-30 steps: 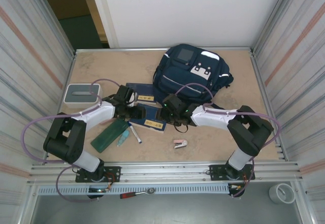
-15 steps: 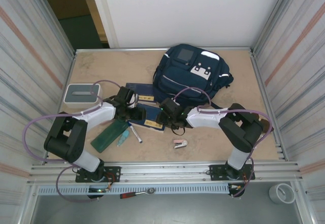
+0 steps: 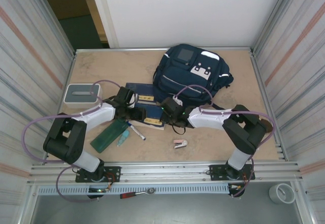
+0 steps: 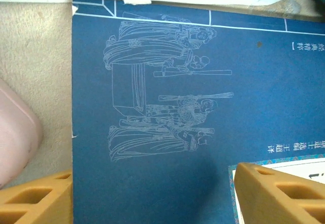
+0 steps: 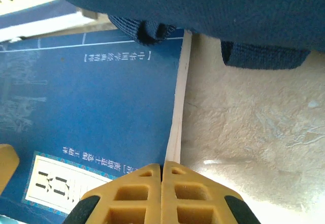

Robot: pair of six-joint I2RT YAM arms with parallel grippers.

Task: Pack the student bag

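The student bag [image 3: 190, 74] is matt navy woven cloth, its straps coarsely ribbed. The blue book [image 4: 177, 107] has a smooth matt paper cover. The bench [image 5: 254, 127] is rough, mottled beige board. The right hand [image 5: 162, 169] has matt ochre moulded plastic fingers [image 5: 147, 174].

A navy backpack [image 3: 192, 74] lies at the far side of the table [image 3: 106, 66]. In front of it a blue book [image 3: 151, 116] lies between the left gripper [image 3: 133, 112] and the right gripper [image 3: 167, 111], one at each end. A second blue book [image 3: 140, 90] lies just behind. A grey-white box [image 3: 81, 93] sits far left. Nearer the arms lie a green case [image 3: 109, 135], a pen [image 3: 137, 132] and a small pink stapler [image 3: 180, 144].
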